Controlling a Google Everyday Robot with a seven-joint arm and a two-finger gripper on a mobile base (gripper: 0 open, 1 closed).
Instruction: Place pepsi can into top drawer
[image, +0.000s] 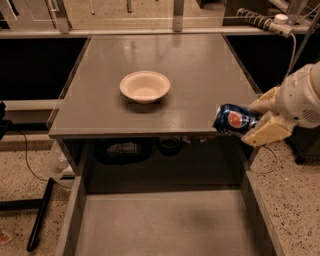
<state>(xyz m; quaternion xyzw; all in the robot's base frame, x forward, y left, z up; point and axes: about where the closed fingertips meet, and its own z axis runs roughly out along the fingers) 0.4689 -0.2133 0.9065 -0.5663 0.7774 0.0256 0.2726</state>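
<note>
My gripper (252, 120) comes in from the right and is shut on the pepsi can (233, 120), a dark-blue can with a round red-white-blue logo. The can lies tilted on its side in the air, at the front right corner of the grey tabletop (165, 75), just past its front edge. The top drawer (165, 225) is pulled open below, a wide grey tray with a flat floor and low side walls. The can is above the drawer's back right part.
A white bowl (145, 86) sits near the middle of the tabletop. Dark items (125, 149) lie on a shelf under the tabletop, behind the drawer. A power strip and cable (265, 20) hang at the top right. Speckled floor lies on both sides.
</note>
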